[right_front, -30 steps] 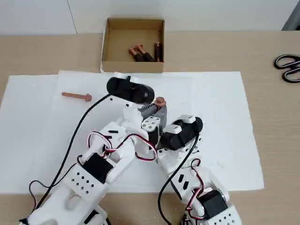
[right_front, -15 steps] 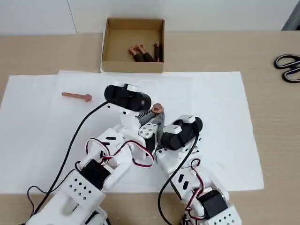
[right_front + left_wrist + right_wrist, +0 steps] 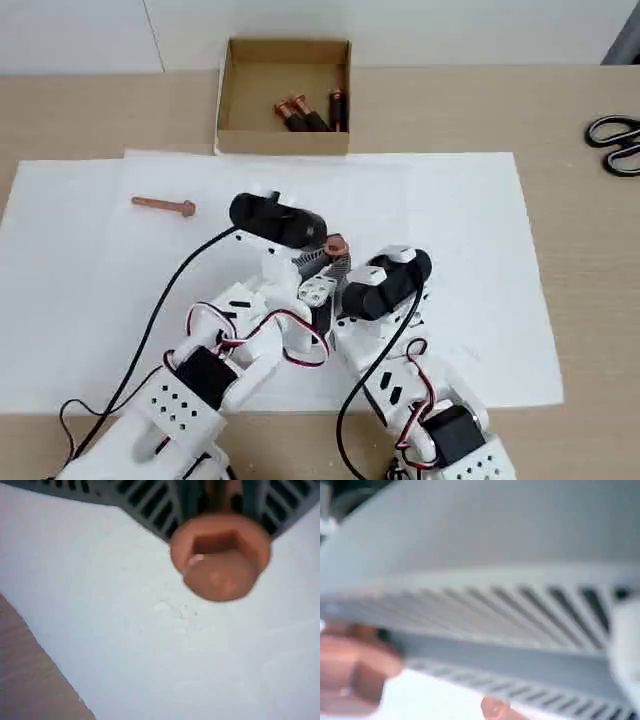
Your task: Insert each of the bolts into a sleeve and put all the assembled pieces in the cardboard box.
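High view is showing both arms meeting over the middle of the paper [image 3: 470, 230], with the left gripper [image 3: 324, 260] pinching a bolt [image 3: 335, 244] and the right gripper [image 3: 336, 280] sitting just beside it. Left wrist view is confirming the hold: the ribbed fingers [image 3: 145, 500] are closing on the shank, and the bolt head [image 3: 220, 555] is sticking out below them, hanging over the paper. Whether the right gripper is gripping anything I cannot tell, nor whether a sleeve is already sitting on that shank.

By my judgement, the arms are working on the insertion step for this bolt. The next move is likely asking for the bolt and a sleeve to be lined up end to end and pushed together without the bolt slipping sideways, then for a carry to the box [image 3: 232, 95] at the far edge of the paper.

Counting: one bolt is being held, and one loose bolt [image 3: 165, 205] is lying flat on the paper, well apart to the left. Three assembled pieces [image 3: 305, 112] seem to be lying in the box. One pair of scissors [image 3: 615, 143] is resting on the table off to the right.
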Controlling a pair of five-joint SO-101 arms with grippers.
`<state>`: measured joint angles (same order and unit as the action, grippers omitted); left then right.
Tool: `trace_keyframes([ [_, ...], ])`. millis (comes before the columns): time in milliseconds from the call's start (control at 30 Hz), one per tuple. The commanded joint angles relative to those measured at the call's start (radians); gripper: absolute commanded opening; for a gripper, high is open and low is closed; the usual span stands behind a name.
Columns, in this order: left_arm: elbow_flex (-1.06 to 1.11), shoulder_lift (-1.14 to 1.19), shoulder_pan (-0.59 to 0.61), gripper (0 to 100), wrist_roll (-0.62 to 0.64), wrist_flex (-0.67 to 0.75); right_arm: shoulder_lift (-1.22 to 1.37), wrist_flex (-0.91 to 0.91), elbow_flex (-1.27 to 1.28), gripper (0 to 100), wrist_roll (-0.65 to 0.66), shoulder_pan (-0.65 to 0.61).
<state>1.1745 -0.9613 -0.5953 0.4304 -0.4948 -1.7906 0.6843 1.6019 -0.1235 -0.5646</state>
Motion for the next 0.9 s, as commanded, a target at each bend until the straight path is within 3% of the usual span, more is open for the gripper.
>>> trace_keyframes([
  [0,0.016,-0.018,-0.002,1,-0.005,-0.002,-0.012,-0.019,-0.011,0.4,-0.006,-0.002],
  [867,0.019,-0.012,-0.003,1,-0.005,-0.026,-0.012,-0.016,-0.011,0.4,-0.006,-0.002],
])
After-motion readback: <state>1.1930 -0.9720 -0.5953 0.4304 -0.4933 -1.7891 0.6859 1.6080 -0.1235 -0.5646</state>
